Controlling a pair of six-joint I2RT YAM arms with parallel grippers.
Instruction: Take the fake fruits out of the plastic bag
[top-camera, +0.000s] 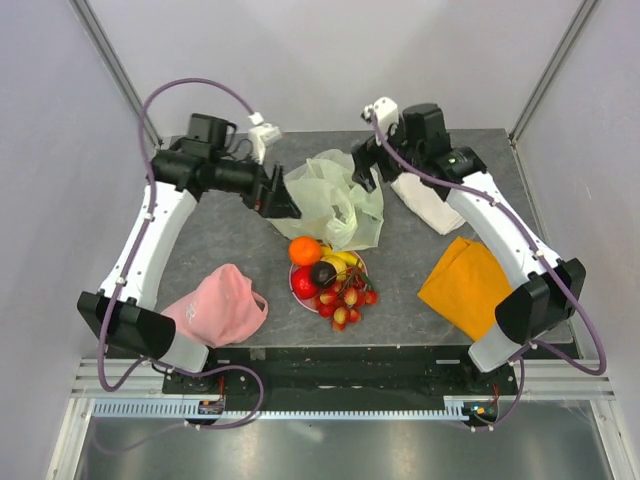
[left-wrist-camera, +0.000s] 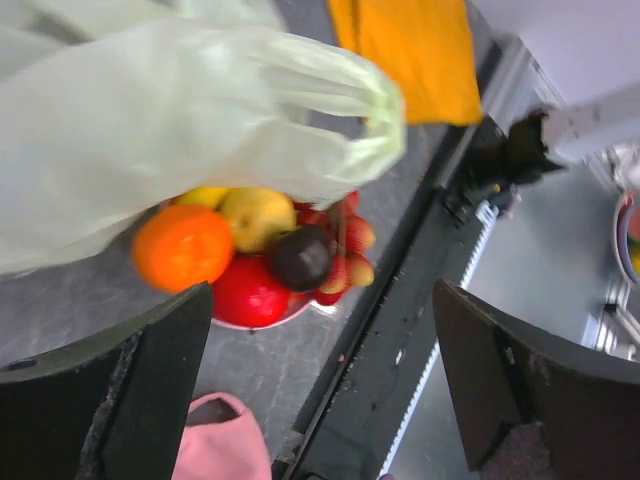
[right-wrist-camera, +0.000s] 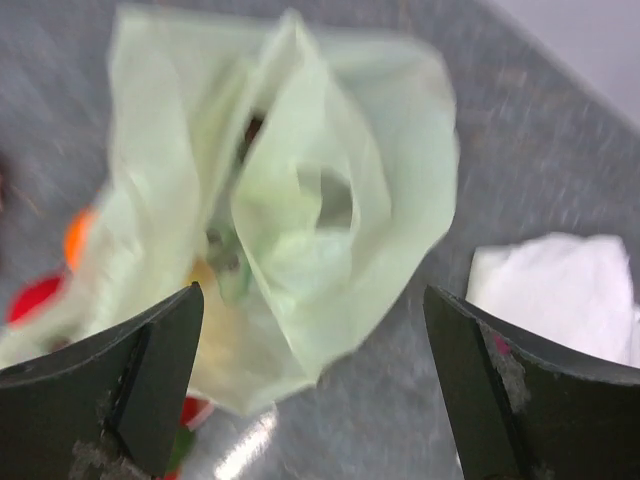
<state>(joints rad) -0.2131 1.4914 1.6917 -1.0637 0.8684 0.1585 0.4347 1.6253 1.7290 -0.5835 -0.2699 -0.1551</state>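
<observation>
Both sets of jaws are spread wide and nothing is held in either. The left gripper (left-wrist-camera: 320, 330) is moving just left of the plastic bag (top-camera: 335, 195) and the right gripper (top-camera: 366, 165) close by its upper right edge, so the bag is bracketed, not pinched.

The bag is slumped at upper centre of the overhead frame. Its lower edge is draped toward the fake fruits (top-camera: 330, 278), which are piled just below it at centre on a small plate (left-wrist-camera: 300, 312). A dark blob is glimpsed inside the bag in the right wrist view, but it's too blurred to be called fruit.

The film should be treated as feather-light, floppy and slippery, so it's best pinched at a loop handle or a bunched fold. The fruits are hard, glossy and roll-prone, so the orange (top-camera: 305, 250) is better taken across its middle.
</observation>
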